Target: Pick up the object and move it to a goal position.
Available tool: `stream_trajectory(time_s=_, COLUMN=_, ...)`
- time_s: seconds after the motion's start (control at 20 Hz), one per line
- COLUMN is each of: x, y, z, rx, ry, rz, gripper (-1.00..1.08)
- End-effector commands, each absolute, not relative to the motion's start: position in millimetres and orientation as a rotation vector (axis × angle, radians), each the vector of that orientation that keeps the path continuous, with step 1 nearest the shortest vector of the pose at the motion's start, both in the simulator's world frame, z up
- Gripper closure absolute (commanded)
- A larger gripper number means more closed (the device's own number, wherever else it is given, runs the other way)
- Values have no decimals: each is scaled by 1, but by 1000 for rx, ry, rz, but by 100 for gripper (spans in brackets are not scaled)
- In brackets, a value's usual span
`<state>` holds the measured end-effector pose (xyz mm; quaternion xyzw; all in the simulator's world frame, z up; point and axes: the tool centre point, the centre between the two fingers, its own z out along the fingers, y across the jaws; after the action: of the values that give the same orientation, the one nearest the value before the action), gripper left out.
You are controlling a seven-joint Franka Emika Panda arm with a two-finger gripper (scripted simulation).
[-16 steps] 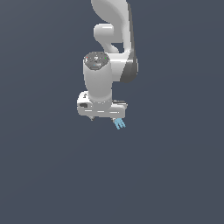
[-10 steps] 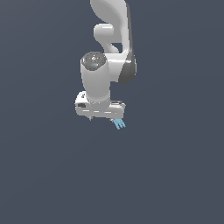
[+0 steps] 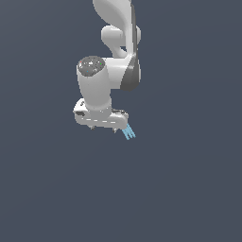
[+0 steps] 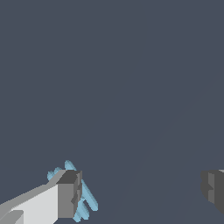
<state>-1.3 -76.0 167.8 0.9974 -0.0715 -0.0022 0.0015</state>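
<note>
The object [image 3: 129,133] is a tiny light-blue piece with three short parallel bars. In the exterior view it lies just beyond the right end of the white gripper [image 3: 104,128], at its lower edge. In the wrist view the object [image 4: 87,201] shows partly behind one grey fingertip [image 4: 70,193]; I cannot tell whether they touch. The other fingertip [image 4: 213,188] is far across the picture. The gripper [image 4: 142,191] is open wide with nothing between its jaws.
The white-grey arm [image 3: 118,42] comes down from the top of the exterior view to the wrist [image 3: 94,85]. All around is a plain dark grey-blue surface [image 3: 189,189] with no other objects or edges in view.
The wrist and hand have shifted a little toward the exterior view's left. The light-blue object has hardly moved. The gripper stays open.
</note>
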Motion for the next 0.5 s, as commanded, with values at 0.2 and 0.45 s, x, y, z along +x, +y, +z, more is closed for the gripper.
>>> stream_trajectory(time_s=0.2, x=-9, y=-63, z=155, rx=3134, ry=-133, rz=-8, gripper=-92)
stream_trajectory(time_s=0.45, x=-23, y=-42, z=133, rx=3134, ry=23, rz=-8, gripper=-92)
